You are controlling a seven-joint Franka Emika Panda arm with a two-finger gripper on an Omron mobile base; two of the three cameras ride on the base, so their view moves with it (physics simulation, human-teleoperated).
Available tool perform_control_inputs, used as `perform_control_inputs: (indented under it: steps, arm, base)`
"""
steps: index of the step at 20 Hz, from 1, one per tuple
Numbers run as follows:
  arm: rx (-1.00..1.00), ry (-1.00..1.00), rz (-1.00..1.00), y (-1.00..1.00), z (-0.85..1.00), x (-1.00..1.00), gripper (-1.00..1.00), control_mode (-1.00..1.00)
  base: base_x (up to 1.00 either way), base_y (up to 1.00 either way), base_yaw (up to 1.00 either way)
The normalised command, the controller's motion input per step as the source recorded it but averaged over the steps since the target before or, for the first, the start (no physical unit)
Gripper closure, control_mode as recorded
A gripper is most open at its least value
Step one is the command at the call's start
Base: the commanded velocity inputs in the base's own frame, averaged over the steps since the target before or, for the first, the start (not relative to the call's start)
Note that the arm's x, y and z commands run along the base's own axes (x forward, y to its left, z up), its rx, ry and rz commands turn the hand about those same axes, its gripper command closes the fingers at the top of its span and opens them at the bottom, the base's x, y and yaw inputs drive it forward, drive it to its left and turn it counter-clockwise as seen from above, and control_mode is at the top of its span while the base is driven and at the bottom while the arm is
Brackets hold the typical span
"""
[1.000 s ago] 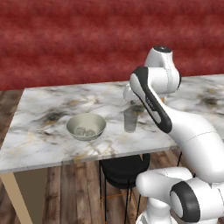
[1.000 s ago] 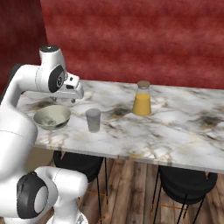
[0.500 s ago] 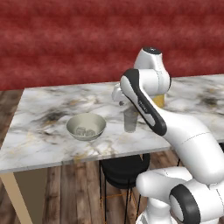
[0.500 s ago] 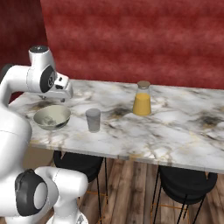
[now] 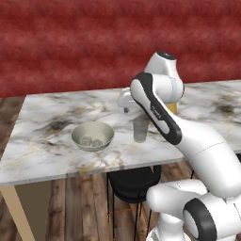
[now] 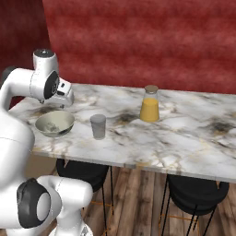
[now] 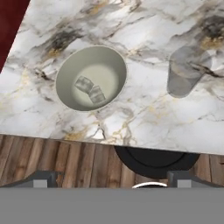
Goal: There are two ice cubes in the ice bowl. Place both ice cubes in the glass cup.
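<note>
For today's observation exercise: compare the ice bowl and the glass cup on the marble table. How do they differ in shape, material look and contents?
The ice bowl is wide, shallow and round; the glass cup is narrow, straight-sided and taller than wide. The ice bowl is opaque pale grey-green; the glass cup is see-through and greyish. The ice bowl holds both ice cubes; the glass cup looks empty. Both stand upright on the marble table, apart from each other.

Two rear base views flanking; hand view overhead, sharing marble table [image 7: 144, 118].

No readable text, label or number anywhere
</note>
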Motion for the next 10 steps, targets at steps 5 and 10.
perform_control_inputs:
  steps: [5, 10]
  arm:
    - [0.00, 0.00, 0.00, 0.19, -0.01, 0.15, -1.00, -1.00]
    - [0.00, 0.17, 0.00, 0.05, -0.05, 0.20, -1.00, -1.00]
  base:
    - [0.00, 0.00, 0.00]
    - [0.00, 0.00, 0.00]
